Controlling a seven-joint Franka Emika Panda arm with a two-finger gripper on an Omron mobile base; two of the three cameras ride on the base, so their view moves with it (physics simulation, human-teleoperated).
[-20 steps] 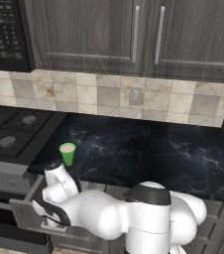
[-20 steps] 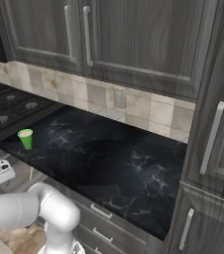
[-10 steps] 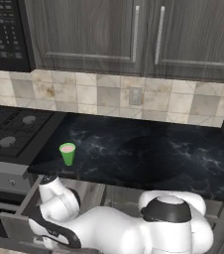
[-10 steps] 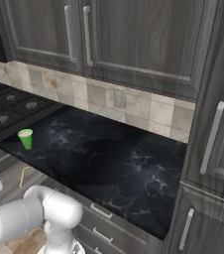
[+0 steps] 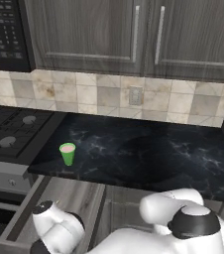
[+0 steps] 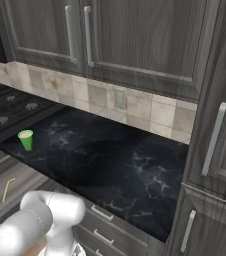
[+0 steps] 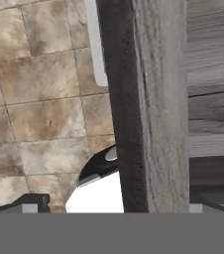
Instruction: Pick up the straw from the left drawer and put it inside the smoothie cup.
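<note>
Smoothie cup [image 5: 67,153]: bright green, tapered, pink at the rim, upright near the front left edge of the black marbled worktop [image 5: 153,154]. Straw [image 6: 7,189]: thin pale-yellow stick lying on the grey wood-grain bottom of the open left drawer [image 6: 15,182], partly hidden. Hand: low over the drawer, fingertips cut off; spread cannot be told.

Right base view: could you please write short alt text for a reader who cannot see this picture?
A pale straw lies on the wood bottom of an open drawer under a black counter. A green cup with pink contents stands on the counter's left end. The robot's white arm bends low at the bottom left, under dark cabinets.
</note>
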